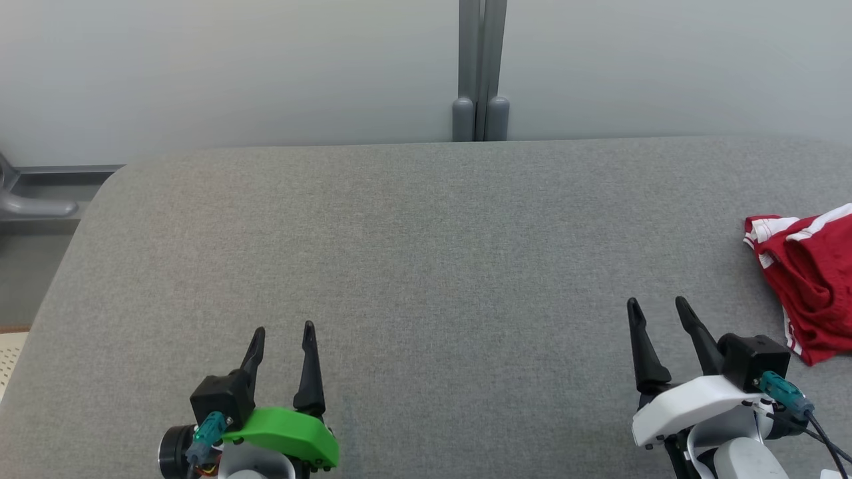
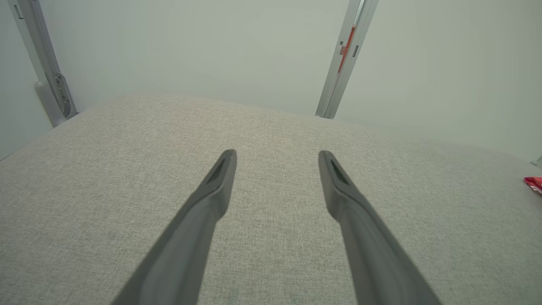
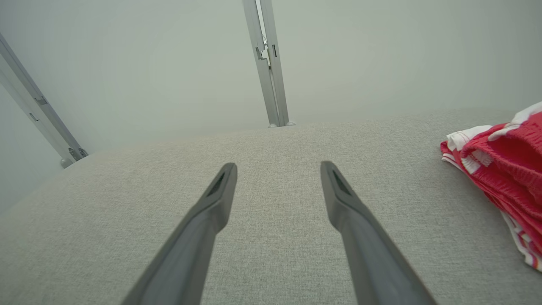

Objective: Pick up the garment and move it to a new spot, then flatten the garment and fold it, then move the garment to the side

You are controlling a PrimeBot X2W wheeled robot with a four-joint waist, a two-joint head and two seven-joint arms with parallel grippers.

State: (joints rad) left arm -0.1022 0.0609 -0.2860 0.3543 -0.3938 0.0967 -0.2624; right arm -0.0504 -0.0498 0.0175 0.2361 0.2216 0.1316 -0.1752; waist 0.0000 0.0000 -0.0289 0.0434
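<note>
The garment [image 1: 809, 273] is red with white stripes and lies crumpled at the right edge of the grey padded table [image 1: 426, 253]; part of it runs out of the head view. It also lies at the right of the right wrist view, garment [image 3: 506, 169], and a red sliver of the garment [image 2: 533, 185] peeks in at the right edge of the left wrist view. My right gripper [image 1: 659, 306] stands open over the table, a little left of and nearer than the garment, holding nothing. My left gripper [image 1: 284, 329] is open and empty at the lower left.
A pale wall with a grey vertical post [image 1: 480, 70] runs behind the table's far edge. The table's left edge [image 1: 63, 253] drops to a floor with a grey metal fitting [image 1: 30, 203]. Bare grey surface spreads between the grippers and to the far edge.
</note>
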